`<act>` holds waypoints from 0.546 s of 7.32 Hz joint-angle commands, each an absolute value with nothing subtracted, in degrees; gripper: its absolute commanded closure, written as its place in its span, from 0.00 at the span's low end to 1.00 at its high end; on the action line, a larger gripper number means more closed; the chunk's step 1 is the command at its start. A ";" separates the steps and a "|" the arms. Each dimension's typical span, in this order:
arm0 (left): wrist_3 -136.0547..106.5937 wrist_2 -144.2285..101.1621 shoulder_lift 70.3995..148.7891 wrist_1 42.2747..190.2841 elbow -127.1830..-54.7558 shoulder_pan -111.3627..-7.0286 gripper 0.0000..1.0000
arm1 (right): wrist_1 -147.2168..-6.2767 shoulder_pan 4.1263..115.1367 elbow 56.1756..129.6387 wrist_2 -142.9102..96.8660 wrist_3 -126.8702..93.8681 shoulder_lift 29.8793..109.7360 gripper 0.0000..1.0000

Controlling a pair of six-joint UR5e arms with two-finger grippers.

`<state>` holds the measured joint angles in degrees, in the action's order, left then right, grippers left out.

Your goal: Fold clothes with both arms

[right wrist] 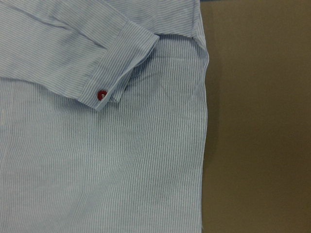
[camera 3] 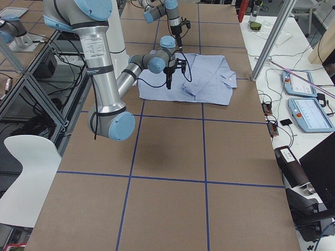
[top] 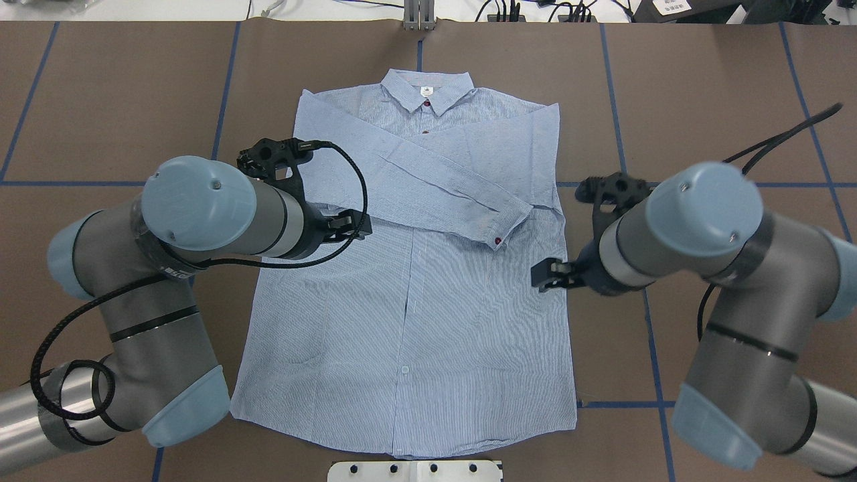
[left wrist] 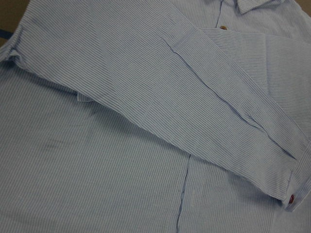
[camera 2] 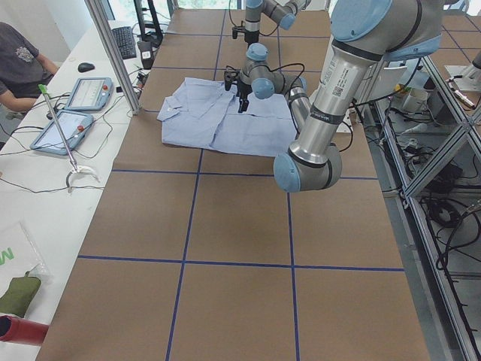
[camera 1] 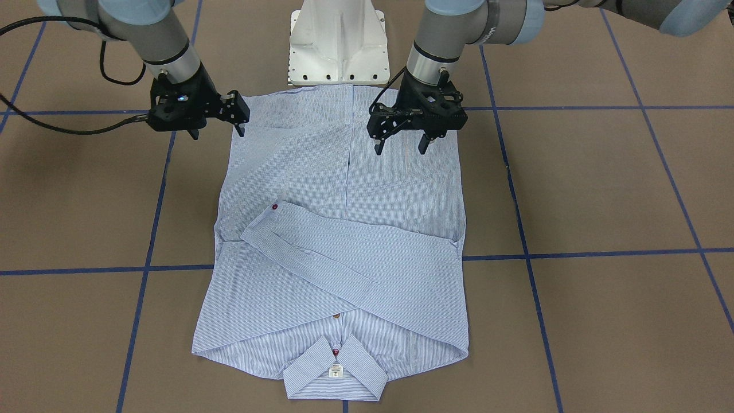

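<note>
Currently the step in hand is the approach for the body fold: the sleeve folds look complete, and neither gripper has taken cloth.

1. Nearest the pedestal base [camera 1: 338, 51], the shirt [camera 1: 344, 183] lies flat and front-up on the table [camera 1: 602, 189]. Its hem [camera 1: 321, 89] lies just in front of the base, and its length runs away from the robot.
2. The left gripper [camera 1: 401, 146] hangs over the lower body of the shirt, inside the side edge on the robot's left. Its jaws are spread wide and hold nothing.
3. The right gripper [camera 1: 218, 133] hangs at the opposite side edge, one finger over cloth and one over bare table. Its jaws are likewise spread wide and hold nothing. Both sets of fingertips appear clear of the fabric, though contact cannot be ruled out.
4. Beyond the grippers, the sleeves [camera 1: 355, 246] lie crossed over the chest. The upper cuff [camera 1: 269, 221], with its red button [camera 1: 274, 207], ends near the edge on the robot's right.
5. Farthest out, the collar [camera 1: 367, 367] and neck label [camera 1: 335, 371] point away from the robot.

The next move probably calls for a matched pair of grasps. Each gripper has to settle on a corresponding point of the hem or side edge, descend, and close on the cloth layers. The left gripper would first need to shift outward towards its edge, and uneven grasps would skew the fold.
</note>
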<state>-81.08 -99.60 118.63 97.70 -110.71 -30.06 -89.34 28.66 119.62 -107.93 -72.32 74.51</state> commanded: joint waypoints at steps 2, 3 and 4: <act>-80.51 -99.67 116.19 97.82 -111.97 -30.23 0.01 | -89.21 15.14 120.94 -97.73 -82.53 76.62 0.00; -80.68 -99.67 116.19 97.82 -112.06 -30.23 0.00 | -88.34 14.42 121.63 -97.82 -82.62 78.99 0.00; -80.68 -99.58 116.19 97.82 -112.32 -30.23 0.00 | -84.07 14.24 121.81 -97.91 -82.97 82.23 0.00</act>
